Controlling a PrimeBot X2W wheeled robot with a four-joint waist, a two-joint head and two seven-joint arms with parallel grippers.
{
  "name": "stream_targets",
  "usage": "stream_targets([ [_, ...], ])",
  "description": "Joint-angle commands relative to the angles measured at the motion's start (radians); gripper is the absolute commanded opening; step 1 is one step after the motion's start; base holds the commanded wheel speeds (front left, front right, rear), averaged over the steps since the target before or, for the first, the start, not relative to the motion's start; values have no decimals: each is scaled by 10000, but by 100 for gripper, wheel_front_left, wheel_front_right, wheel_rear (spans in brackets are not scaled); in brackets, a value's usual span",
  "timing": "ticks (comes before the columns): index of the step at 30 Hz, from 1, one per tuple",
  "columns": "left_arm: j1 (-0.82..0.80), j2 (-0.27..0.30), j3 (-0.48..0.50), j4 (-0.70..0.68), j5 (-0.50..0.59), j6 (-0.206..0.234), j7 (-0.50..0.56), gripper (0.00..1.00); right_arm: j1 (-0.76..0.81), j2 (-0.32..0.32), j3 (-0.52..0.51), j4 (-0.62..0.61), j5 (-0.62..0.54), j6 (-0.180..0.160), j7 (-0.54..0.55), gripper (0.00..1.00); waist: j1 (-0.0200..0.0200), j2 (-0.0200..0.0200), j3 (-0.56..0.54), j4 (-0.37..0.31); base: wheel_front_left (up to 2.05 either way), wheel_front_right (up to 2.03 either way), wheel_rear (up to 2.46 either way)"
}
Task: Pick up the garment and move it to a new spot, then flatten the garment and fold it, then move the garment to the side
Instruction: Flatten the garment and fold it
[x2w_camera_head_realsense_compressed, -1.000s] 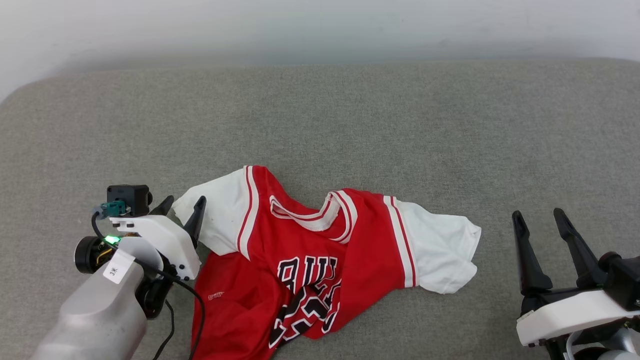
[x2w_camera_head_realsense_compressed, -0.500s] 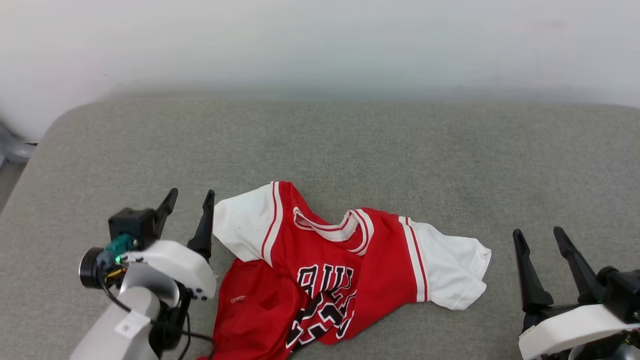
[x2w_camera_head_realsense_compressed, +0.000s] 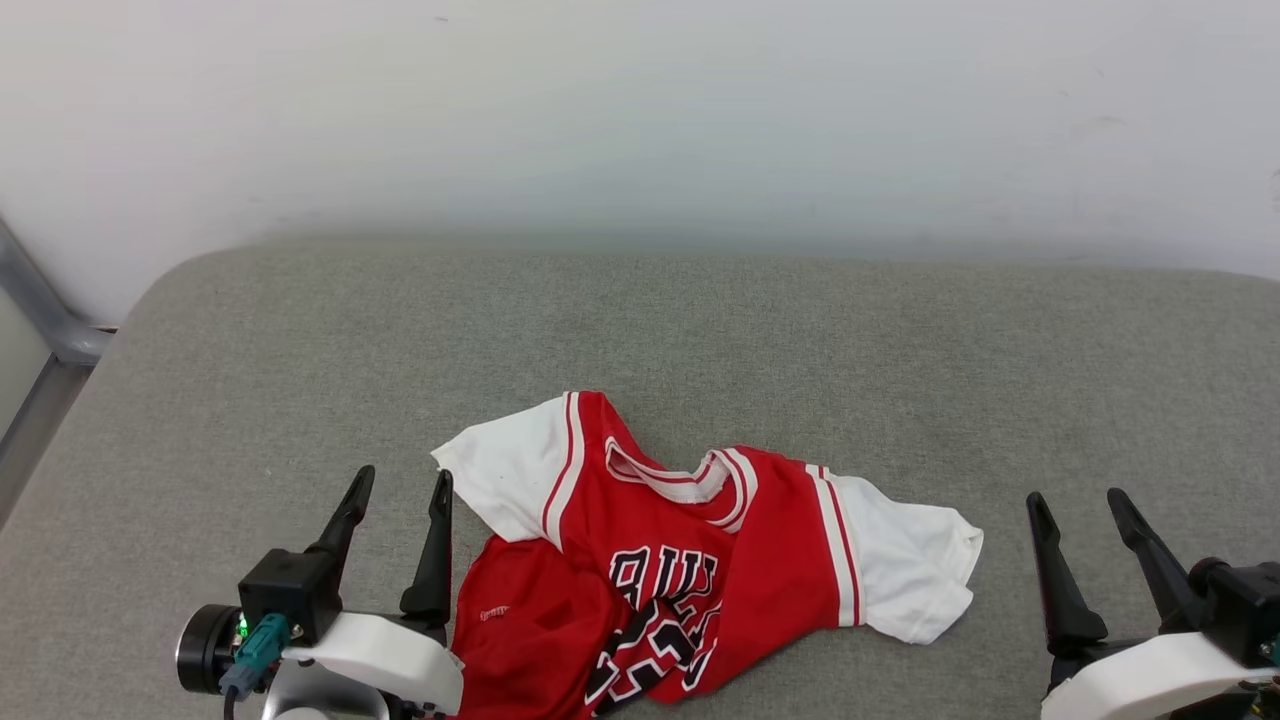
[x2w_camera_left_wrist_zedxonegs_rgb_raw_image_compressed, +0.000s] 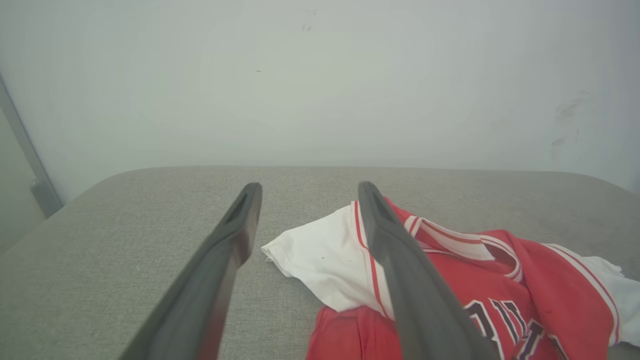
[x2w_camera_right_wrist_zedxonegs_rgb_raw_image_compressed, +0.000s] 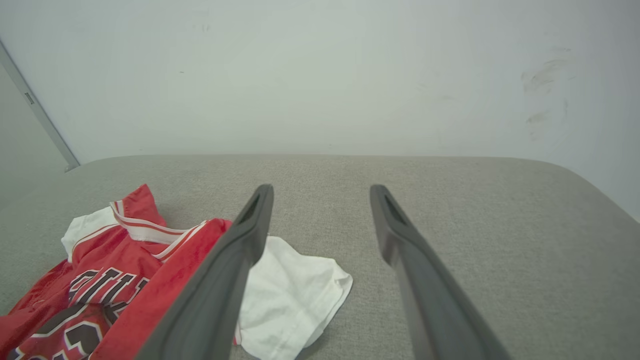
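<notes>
Item: garment (x2w_camera_head_realsense_compressed: 780, 560), red jersey, crumpled, part-doubled.
Handling, judged: light, soft, limp; bunches when lifted.
Hold: white sleeves (x2w_camera_head_realsense_compressed: 905, 560), at the hems.
Left gripper (x2w_camera_head_realsense_compressed: 404, 473), right gripper (x2w_camera_head_realsense_compressed: 1074, 496): both spread wide, empty.

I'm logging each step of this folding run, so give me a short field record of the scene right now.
surface: grey padded surface, pale wall behind
garment: red with white sleeves, crumpled, lettering facing up, not flattened or folded
left gripper: jaws open, empty, close beside the garment; contact unclear
right gripper: jaws open, empty, apart from the garment
held: nothing
</notes>
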Motion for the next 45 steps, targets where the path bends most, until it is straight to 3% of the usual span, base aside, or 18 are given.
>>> stream_targets([
  [1, 208, -119, 91, -89, 136, -65, -18, 100, 70, 0, 4, -63, -65, -3, 59, 100, 1, 0, -48, -9, 0, 0, 0],
  [12, 514, -487, 552, 44, 572, -397, -18, 100, 302, -2, -384, 214, 263, -3, 779, 100, 1, 0, -161, -4, 0, 0, 0],
  [14, 498, -571, 630, 84, 588, -470, -19, 100, 294, -2, -619, 582, 454, -3, 1289, 100, 1, 0, -141, 18, 0, 0, 0],
  [15, 368, -707, 699, 142, 610, -617, -19, 100, 83, 3, -1005, 1271, 542, -3, 2281, 100, 1, 0, -82, 157, 0, 0, 0],
  [19, 261, -919, 834, 118, 689, -803, -19, 100, -389, -51, -1273, 1926, 678, -3, 3729, 100, 1, 0, 73, 382, 0, 0, 0],
  [27, -69, -1391, 1229, 2, 916, -1187, -19, 100, -2177, -765, -875, 2819, 1072, -3, 6308, 100, 1, 0, 970, 815, 0, 0, 0],
  [35, -542, -1832, 1652, 135, 1217, -1728, -19, 100, -3898, -1467, -125, 4029, 901, -3, 7259, 100, 1, 0, 1853, 1196, 0, 0, 0],
  [42, -732, -2155, 1979, 431, 1377, -2062, -19, 100, -3772, -1571, 724, 5453, 1446, 2, 8591, 100, 1, 0, 2158, 1332, 0, 0, 0],
  [43, -736, -2204, 2012, 465, 1389, -2097, -19, 100, -3694, -1539, 823, 5565, 1564, 3, 8786, 85, 1, 0, 2170, 1325, 0, 0, 0],
  [44, -739, -2238, 2052, 499, 1405, -2125, -19, 100, -3636, -1492, 909, 5607, 1710, 12, 8893, 27, 1, 0, 2182, 1319, 0, 0, 0],
  [45, -738, -2265, 2090, 541, 1434, -2134, -19, 100, -3638, -1485, 979, 5601, 1790, 14, 8937, 0, 1, 0, 2180, 1307, 0, 0, 0],
])
